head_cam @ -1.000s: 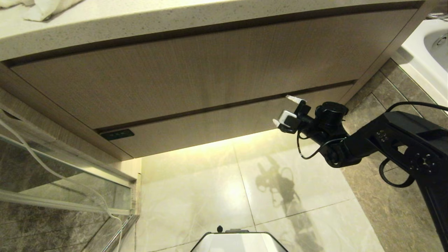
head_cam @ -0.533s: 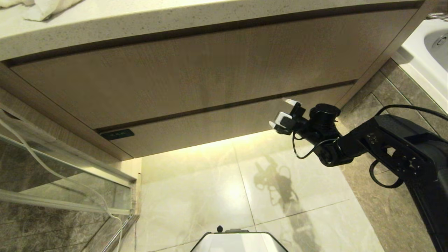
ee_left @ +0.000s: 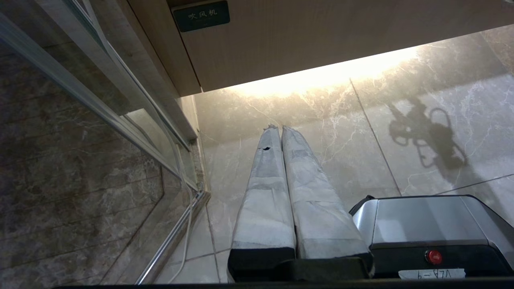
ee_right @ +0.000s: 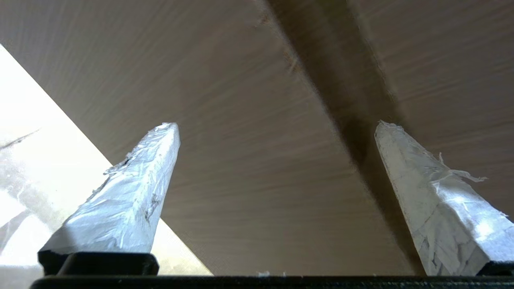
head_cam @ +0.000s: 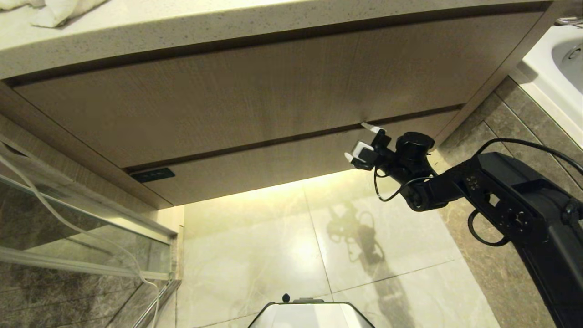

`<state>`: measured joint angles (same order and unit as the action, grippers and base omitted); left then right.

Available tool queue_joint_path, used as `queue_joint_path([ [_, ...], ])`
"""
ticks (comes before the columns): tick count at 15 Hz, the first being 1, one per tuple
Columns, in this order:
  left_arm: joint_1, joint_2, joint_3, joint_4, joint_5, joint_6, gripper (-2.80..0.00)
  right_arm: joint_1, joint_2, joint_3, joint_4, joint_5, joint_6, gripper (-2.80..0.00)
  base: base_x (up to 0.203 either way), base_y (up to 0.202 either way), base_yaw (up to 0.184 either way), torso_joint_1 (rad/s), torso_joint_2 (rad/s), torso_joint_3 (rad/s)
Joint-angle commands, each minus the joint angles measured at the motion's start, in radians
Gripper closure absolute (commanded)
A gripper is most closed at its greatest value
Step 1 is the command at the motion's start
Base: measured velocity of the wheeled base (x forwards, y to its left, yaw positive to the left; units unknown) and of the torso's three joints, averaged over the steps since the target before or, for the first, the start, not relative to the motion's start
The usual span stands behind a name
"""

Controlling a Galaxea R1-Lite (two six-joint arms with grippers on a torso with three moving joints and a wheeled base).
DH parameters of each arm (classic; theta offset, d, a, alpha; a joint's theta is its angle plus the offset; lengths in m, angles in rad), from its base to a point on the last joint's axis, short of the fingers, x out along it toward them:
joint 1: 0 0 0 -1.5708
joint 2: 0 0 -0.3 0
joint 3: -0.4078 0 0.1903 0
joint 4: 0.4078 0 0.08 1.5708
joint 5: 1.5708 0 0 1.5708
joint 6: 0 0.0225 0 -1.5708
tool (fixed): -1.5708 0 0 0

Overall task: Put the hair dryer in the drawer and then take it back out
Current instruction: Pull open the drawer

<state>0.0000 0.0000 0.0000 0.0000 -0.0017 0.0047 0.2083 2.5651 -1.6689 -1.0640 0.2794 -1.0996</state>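
The drawer (head_cam: 282,166) is the narrow wood-grain front under the taller panel, closed, with a small dark plate (head_cam: 151,175) at its left end. My right gripper (head_cam: 356,140) is open, right in front of the drawer's right part. Its upper fingertip (head_cam: 365,124) sits at the dark seam above the drawer. In the right wrist view the gripper (ee_right: 277,128) straddles bare drawer front (ee_right: 241,152), with nothing between its fingers. My left gripper (ee_left: 277,128) is shut and empty, hanging over the floor below the plate (ee_left: 200,15). The hair dryer is out of view.
A speckled countertop (head_cam: 227,27) with a white towel (head_cam: 59,11) overhangs the cabinet. A glass partition (head_cam: 68,237) with a thin white cable (head_cam: 91,237) stands at the left, a white tub (head_cam: 558,68) at the right. My base (head_cam: 309,315) is on the glossy tile floor.
My right gripper has moved left and slightly up, closer to the drawer front; its upper fingertip now reaches the seam. It stays open. The drawer stays closed.
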Motion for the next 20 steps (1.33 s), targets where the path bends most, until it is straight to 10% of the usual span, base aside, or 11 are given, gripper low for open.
queue_joint_path([
  [1, 0.0, -0.002, 0.0, 0.0, 0.0, 0.0, 0.0, 0.0, 0.019, -0.018, -0.009, 0.001, -0.006, -2.8, 0.0, 0.0, 0.0, 0.0, 0.0, 0.0],
  [20, 0.0, 0.0, 0.0, 0.0, 0.001, 0.0, 0.0, -0.003, -0.001, -0.043, 0.258, -0.088, 0.022, -2.8, 0.0, 0.0, 0.0, 0.0, 0.0, 0.0],
])
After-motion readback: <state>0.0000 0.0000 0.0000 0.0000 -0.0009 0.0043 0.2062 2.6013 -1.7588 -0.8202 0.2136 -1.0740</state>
